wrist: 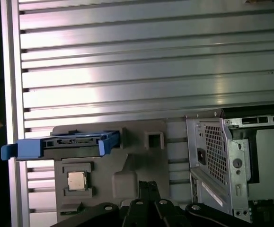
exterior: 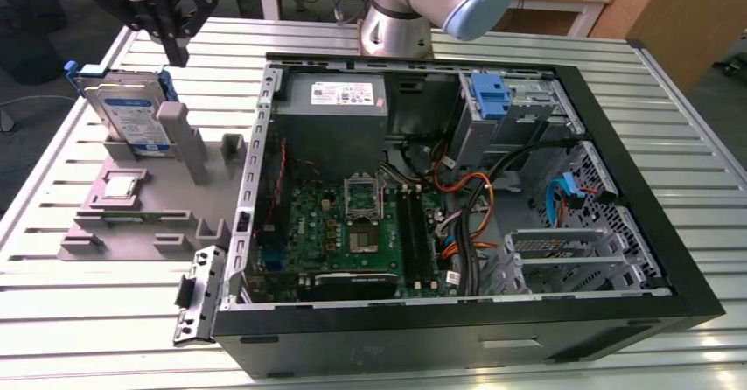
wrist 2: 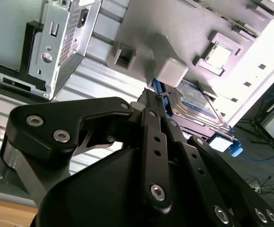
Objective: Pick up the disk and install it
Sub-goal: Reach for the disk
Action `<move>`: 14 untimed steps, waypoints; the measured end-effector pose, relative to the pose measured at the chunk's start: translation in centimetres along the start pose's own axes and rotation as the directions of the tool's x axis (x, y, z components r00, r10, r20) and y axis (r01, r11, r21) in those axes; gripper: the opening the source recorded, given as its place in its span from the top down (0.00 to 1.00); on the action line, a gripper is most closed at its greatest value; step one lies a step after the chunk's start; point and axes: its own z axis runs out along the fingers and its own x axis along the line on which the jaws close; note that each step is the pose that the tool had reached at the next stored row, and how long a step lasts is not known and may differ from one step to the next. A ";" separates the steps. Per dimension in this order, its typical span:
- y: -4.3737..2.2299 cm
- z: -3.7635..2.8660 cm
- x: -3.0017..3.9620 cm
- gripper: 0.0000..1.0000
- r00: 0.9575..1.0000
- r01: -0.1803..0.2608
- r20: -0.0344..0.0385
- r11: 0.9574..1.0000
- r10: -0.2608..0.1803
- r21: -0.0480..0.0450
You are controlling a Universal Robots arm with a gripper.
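The disk stands on edge in a grey holder at the exterior view's left, silver with a blue-and-white label and a blue bracket around it. My gripper hangs just above the disk's upper corner, apart from it, its black fingers shut together on nothing. In the second wrist view the fingertips point toward the disk beyond a grey post. The first wrist view looks down on the disk's blue bracket, with my gripper beside the holder.
An open black computer case lies on the slatted metal table, showing a green motherboard, a grey power supply and a blue drive bay. A small square processor chip sits on the grey holder.
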 end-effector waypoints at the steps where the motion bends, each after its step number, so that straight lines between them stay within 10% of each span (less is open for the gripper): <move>1: 0.09 0.06 0.23 0.89 1.000 0.000 0.000 1.000 0.000 0.000; 14: 1.58 0.69 2.95 0.89 1.000 0.000 0.000 1.000 0.000 0.000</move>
